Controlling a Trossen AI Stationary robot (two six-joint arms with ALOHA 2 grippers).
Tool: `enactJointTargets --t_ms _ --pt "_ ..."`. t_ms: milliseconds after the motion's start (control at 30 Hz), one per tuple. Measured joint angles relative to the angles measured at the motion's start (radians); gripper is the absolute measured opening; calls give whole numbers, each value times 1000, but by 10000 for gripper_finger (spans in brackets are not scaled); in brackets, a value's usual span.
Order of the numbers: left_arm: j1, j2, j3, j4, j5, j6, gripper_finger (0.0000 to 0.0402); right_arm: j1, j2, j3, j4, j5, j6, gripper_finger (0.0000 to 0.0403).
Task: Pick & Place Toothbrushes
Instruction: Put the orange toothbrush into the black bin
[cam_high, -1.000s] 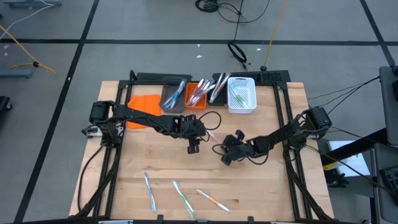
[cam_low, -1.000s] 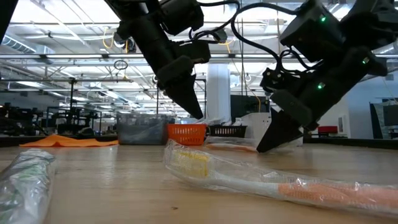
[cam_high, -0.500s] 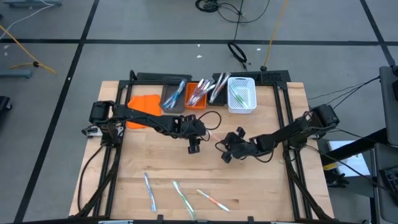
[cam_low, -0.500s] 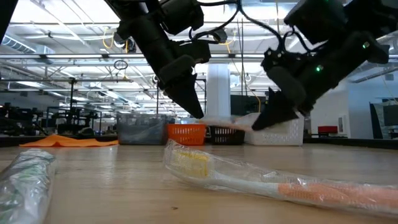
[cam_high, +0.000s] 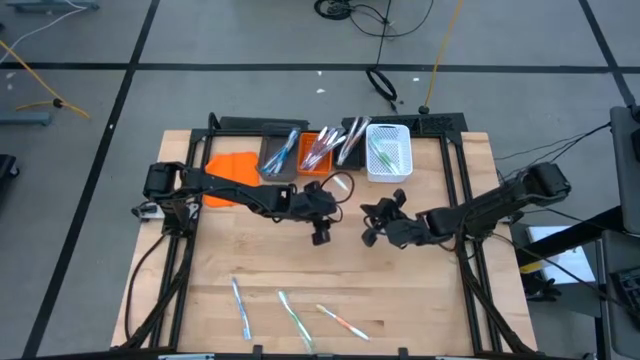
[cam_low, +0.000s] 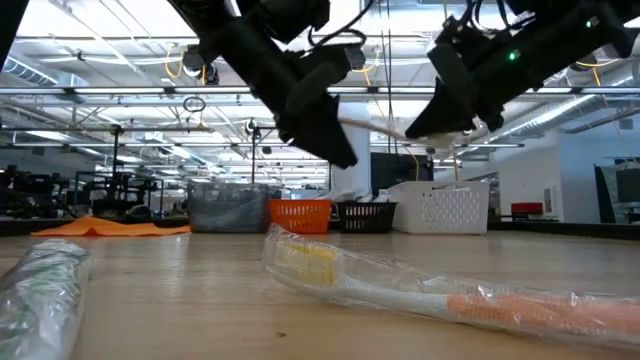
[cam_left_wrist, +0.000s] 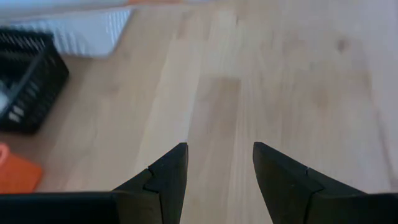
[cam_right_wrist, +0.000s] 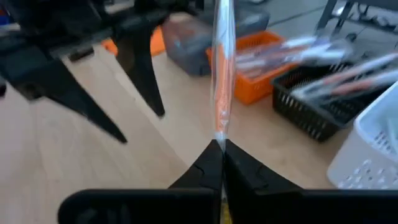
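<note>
Grey floor with dark lines lies all around the wooden worktop (cam_high: 420, 300), which has a black frame. At the far edge of the worktop four small bins stand in a row: a grey bin (cam_high: 278, 160), an orange bin (cam_high: 316, 158), a black bin (cam_high: 350, 140) and a white mesh bin (cam_high: 388, 154). Each bin has wrapped toothbrushes in it. An orange cloth (cam_high: 228, 166) lies flat next to the grey bin. Near the front edge three more toothbrushes lie on the wood, well apart from the arms: a blue toothbrush (cam_high: 240, 305), a green toothbrush (cam_high: 292, 316) and an orange toothbrush (cam_high: 340, 320). From table height the orange one looks big and close, in a clear wrapper. The left hand (cam_high: 320, 232) hangs over the middle of the worktop, just in front of the orange bin. Its two dark fingers (cam_left_wrist: 163, 175) are spread apart with only bare wood between them, so it grips nothing. The right hand (cam_high: 372, 222) is up in the air beside it, near the middle of the worktop and in front of the white mesh bin. Its fingers (cam_right_wrist: 205, 165) are pressed together on one end of a clear wrapped toothbrush (cam_right_wrist: 221, 62) with an orange part. This toothbrush sticks out from the fingertips toward the bins, and its far end reaches close to the tip of the left hand.
</note>
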Motion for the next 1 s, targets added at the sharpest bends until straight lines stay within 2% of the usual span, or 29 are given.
enactJointTargets --t_ms 300,567,733,1000 --pt "1 -1 0 259 -12 -49 184 46 -77 0 6 83 -65 1" --pt "18 -1 0 475 -27 -100 184 123 -143 0 6 208 -117 0" --pt "19 -2 0 596 3 -108 184 167 -171 0 7 275 -146 0" --pt "18 -2 0 742 11 -110 184 212 -181 0 123 289 -258 0"
